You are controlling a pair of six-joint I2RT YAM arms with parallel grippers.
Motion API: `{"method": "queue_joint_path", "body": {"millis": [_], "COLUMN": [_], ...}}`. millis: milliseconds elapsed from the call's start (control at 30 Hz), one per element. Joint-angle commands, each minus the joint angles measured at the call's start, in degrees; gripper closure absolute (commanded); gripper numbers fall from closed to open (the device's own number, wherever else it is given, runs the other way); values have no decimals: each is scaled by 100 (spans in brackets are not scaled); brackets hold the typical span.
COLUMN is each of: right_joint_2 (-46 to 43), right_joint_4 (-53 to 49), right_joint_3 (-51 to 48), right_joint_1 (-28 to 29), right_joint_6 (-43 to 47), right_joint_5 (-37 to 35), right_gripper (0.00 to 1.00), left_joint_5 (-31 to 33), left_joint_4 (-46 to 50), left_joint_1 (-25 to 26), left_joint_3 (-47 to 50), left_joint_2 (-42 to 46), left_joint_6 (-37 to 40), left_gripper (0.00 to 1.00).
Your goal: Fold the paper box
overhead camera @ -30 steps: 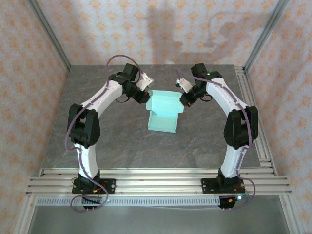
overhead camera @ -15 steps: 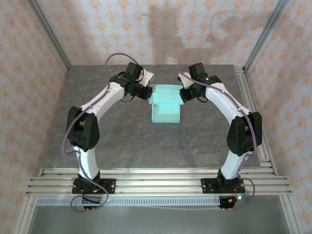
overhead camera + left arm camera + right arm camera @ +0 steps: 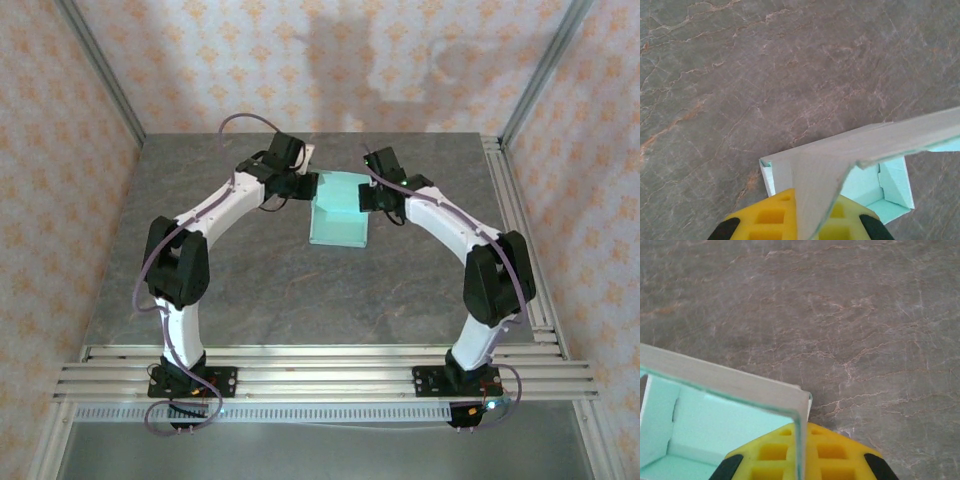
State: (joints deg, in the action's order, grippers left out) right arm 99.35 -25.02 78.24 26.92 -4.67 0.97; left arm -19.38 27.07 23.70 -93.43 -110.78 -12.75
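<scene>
The paper box [image 3: 338,212] is pale mint-green card, standing as an open box at the back middle of the table, with its walls raised. My left gripper [image 3: 306,186] is at the box's left wall, shut on a grey-white flap [image 3: 815,185] that runs up between the yellow fingers [image 3: 767,217]. My right gripper [image 3: 371,196] is at the box's right wall. It is shut on the thin wall edge [image 3: 800,440], which runs between its yellow fingers [image 3: 840,455]. The mint inside of the box [image 3: 715,420] lies to the left of that edge.
The grey marbled table [image 3: 250,285] surrounds the box. Aluminium rails run along the right edge [image 3: 520,235] and the near edge [image 3: 320,375], where the arm bases are bolted. Patterned walls close in the back and both sides.
Both grippers have moved inward and toward the back. The box has shifted back with them, and its spread side flaps have come up into upright walls. Both grips have stayed shut.
</scene>
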Motion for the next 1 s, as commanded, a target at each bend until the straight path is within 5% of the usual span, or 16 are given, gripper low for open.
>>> {"method": "queue_joint_path", "body": {"millis": [0,467,967], "right_joint_2": [-241,-448,-557], "right_joint_4": [862,2426,4256], "right_joint_3": [-209,-1257,-2382], "right_joint_1": [118,704,962], "right_joint_6": [-709,-1260,-1001], "right_joint_5": [-684,-2185,-2624], "right_gripper": [100,100,100], "left_joint_5": [48,651,1071], "left_joint_4": [-647,-1612,-2355], "left_joint_1": [165,556,722], "left_joint_3": [89,702,1345], "left_joint_2": [-68,0,68], "left_joint_6": [-481,-764,-1092], "left_gripper": [100,100,100]}}
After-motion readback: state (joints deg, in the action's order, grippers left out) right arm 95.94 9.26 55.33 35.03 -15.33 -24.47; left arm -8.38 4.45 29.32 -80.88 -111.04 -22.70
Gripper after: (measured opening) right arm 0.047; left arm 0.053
